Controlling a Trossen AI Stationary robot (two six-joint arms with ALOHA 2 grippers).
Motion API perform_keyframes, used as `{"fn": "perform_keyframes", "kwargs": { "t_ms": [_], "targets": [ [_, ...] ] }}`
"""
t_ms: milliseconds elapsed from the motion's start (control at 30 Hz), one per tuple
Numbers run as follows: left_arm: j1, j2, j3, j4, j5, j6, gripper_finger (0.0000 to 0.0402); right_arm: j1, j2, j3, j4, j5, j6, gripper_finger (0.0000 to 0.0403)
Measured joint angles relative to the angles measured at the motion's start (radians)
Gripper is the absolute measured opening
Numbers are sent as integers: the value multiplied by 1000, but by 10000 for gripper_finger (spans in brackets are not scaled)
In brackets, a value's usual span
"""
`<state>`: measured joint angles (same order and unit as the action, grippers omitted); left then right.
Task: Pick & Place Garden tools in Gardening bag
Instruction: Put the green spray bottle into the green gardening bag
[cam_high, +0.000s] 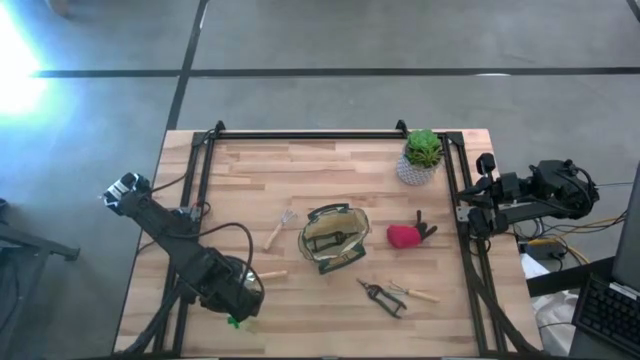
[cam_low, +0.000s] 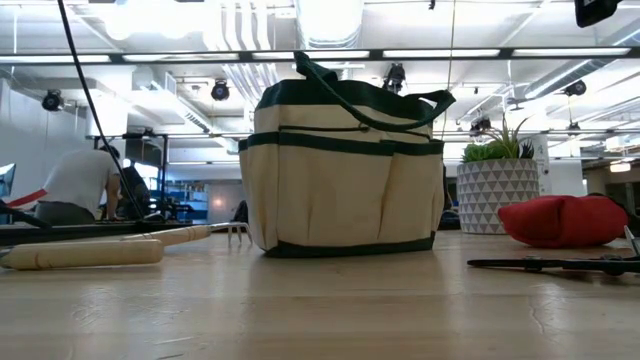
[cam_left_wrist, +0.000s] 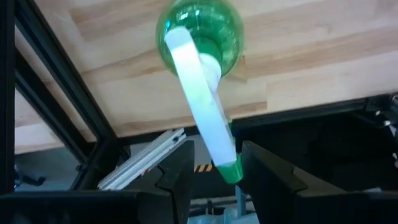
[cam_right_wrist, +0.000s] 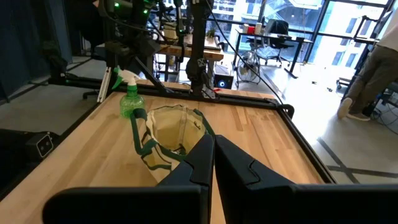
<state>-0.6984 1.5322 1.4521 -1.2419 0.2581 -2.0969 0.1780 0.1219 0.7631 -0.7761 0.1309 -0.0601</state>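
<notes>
A bright green spray bottle (cam_left_wrist: 200, 28) with a white spray head (cam_left_wrist: 196, 93) is under my left gripper (cam_left_wrist: 217, 180) at the table's near left corner, and my left gripper (cam_high: 237, 310) is part open around it. The gardening bag (cam_high: 335, 238) stands mouth up at mid table. A fork (cam_high: 280, 228) and a wooden handle (cam_high: 270, 274) lie to its left. Black-handled shears (cam_high: 385, 298) and a wooden-handled tool (cam_high: 415, 291) lie on its near right. A red glove (cam_high: 405, 235) lies to its right. My right gripper (cam_right_wrist: 212, 149) is shut and hovers over the frame on the table's right side. My left gripper has the bottle's spray head between its two fingers, at the head's green-capped upper end (cam_left_wrist: 229, 169). The fingers (cam_left_wrist: 181, 177) come steeply from above. The bottle stays upright below them, by the near left edge. I cannot tell whether its base rests on the wood.
A green plant in a white pot (cam_high: 422, 158) stands at the far right. A black metal frame (cam_high: 300, 134) runs along the table's far, left and right sides. There is bare wood between the bottle and the bag. People show in the room beyond (cam_low: 80, 185).
</notes>
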Motion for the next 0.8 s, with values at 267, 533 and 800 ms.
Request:
{"fn": "perform_keyframes", "kwargs": {
  "t_ms": [267, 533, 800],
  "targets": [
    [0, 0, -22, 0, -32, -2, 138, 0, 0, 0, 0, 0, 0, 8],
    [0, 0, -71, 50, 17, -7, 138, 0, 0, 0, 0, 0, 0, 8],
    [0, -1, -108, 98, 3, -2, 138, 0, 0, 0, 0, 0, 0, 8]
  ]
}}
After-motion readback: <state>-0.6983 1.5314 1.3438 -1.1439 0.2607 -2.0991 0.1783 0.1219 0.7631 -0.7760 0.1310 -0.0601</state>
